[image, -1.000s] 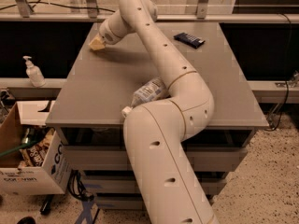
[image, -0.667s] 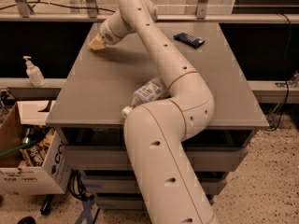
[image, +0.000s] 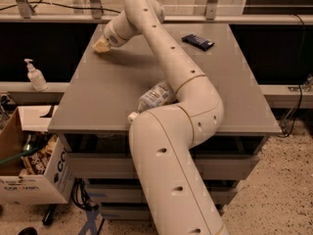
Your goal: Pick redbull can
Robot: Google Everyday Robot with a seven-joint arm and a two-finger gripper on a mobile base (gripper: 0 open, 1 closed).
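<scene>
Grey table [image: 234, 92], upper-left corner: the gripper [image: 101, 46] is seen low at the surface; its state cannot be told. The redbull can cannot be made out there.

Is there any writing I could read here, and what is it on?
No text here can be read.
Cardboard box: dark print, too blurred to read.
Plastic bottle label: too blurred to read.
Dark wrapper: nothing legible.
Pump bottle: no readable label.
Gripper, at the far left corner of the table: no markings visible.
</scene>
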